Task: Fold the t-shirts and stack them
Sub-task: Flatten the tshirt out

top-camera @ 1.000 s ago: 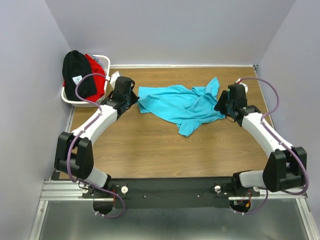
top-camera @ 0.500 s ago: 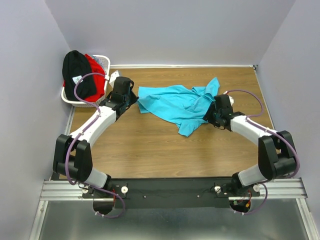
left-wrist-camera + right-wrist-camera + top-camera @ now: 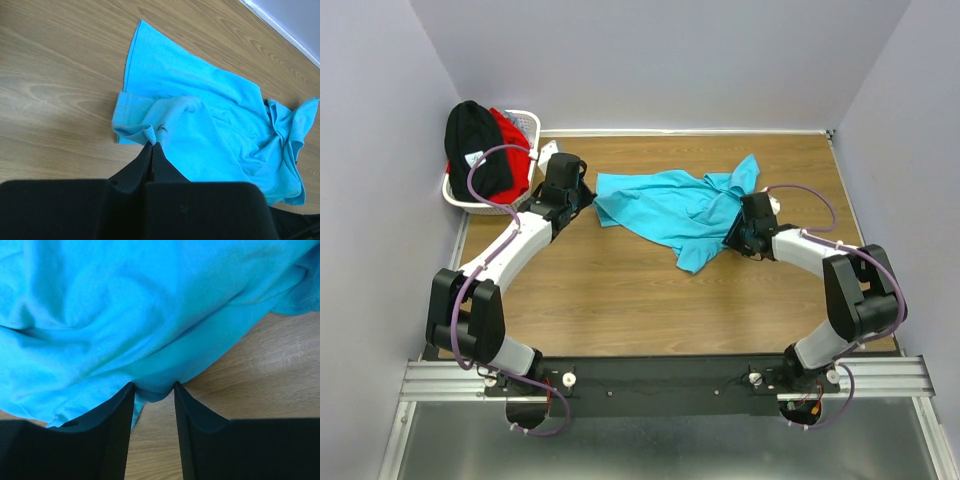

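Note:
A bright turquoise t-shirt lies crumpled on the wooden table, also in the left wrist view and the right wrist view. My left gripper is shut on the shirt's left hem edge. My right gripper is open, its jaws on either side of the shirt's right-hand edge, low on the table. A black t-shirt with a small white label and a red t-shirt lie piled in the basket.
A white lattice basket stands at the back left corner against the wall. Grey walls close the table on the left, back and right. Bare wood lies in front of the turquoise shirt.
My right gripper has moved left and down from the table's right side to the turquoise shirt's right edge. The left gripper has stayed on the left hem.

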